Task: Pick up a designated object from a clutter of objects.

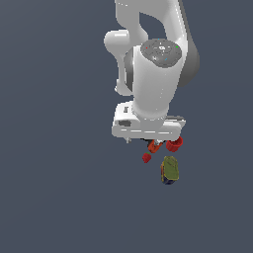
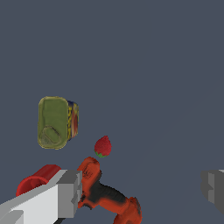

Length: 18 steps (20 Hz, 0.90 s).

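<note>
Below my spread pincer [image 2: 142,192] lies the orange-and-black power drill [image 2: 107,197]; descending now risks grabbing it, not the olive-green rounded container [image 2: 54,122] at ten o'clock.

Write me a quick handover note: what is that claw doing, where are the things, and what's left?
Tool: open, holding nothing, above the power drill.
Olive-green container: on the floor, untouched, clear of the tool's fingers.
Red cup lies beside the drill; a small strawberry sits between drill and container.
Done: no grasp yet.
Left: move over the container, descend, close, lift.
</note>
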Each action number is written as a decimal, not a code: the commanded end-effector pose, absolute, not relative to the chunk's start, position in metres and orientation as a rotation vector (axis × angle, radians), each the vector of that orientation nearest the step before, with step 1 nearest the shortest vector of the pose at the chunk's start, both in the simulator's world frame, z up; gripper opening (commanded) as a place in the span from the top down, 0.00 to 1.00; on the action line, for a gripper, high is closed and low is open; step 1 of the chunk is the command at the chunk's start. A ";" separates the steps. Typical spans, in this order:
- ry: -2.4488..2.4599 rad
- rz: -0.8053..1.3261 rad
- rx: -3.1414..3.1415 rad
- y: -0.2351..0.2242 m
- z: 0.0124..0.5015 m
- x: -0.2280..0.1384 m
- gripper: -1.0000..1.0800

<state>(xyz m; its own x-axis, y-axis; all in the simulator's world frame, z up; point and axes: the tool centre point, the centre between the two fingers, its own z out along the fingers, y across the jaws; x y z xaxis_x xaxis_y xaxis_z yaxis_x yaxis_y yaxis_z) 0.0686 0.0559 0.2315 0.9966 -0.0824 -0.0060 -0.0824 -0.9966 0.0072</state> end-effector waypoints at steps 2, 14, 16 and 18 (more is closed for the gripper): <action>-0.145 -0.006 3.129 0.088 0.202 0.083 0.04; -0.186 0.000 3.133 0.170 0.125 0.103 0.04; -0.190 0.000 3.134 0.177 0.118 0.104 0.04; -0.193 0.000 3.135 0.182 0.113 0.104 0.04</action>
